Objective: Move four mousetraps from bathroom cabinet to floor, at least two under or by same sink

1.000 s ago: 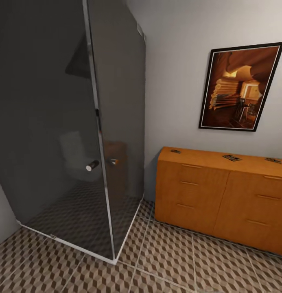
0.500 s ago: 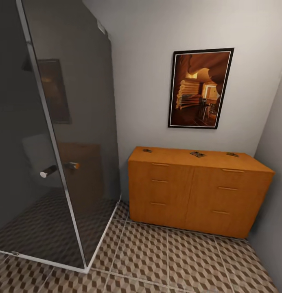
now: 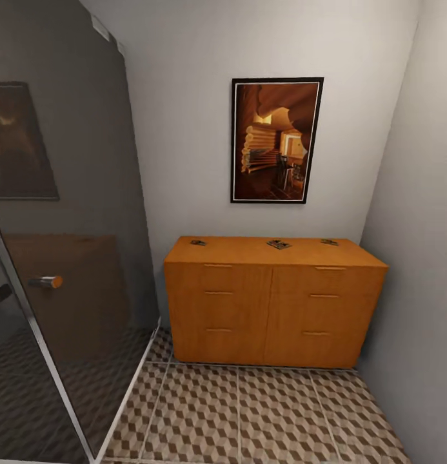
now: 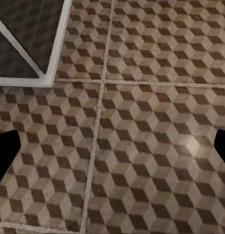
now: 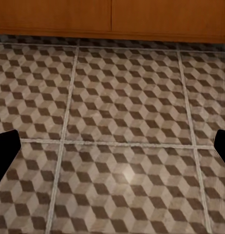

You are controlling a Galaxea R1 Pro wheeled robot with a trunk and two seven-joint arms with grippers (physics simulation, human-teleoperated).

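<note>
Above the bathroom floor (image 4: pixel 141 146), the left gripper (image 4: pixel 112 148) and right gripper (image 5: pixel 112 151) hang with fingers spread wide, holding nothing. Beyond them the cabinet (image 3: pixel 275 309) now sits centred and square-on; the camera has swung right since a second ago, pushing the shower glass (image 3: pixel 62 258) aside. Three mousetraps (image 3: pixel 278 243) lie on the cabinet's top, a fourth not made out. Approach underway, no pickup yet.

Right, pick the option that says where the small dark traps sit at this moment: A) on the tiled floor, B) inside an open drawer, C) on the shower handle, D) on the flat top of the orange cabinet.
D: three mousetraps lie spread along the flat top of the cabinet, whose drawers are all shut; a fourth cannot be made out.
</note>
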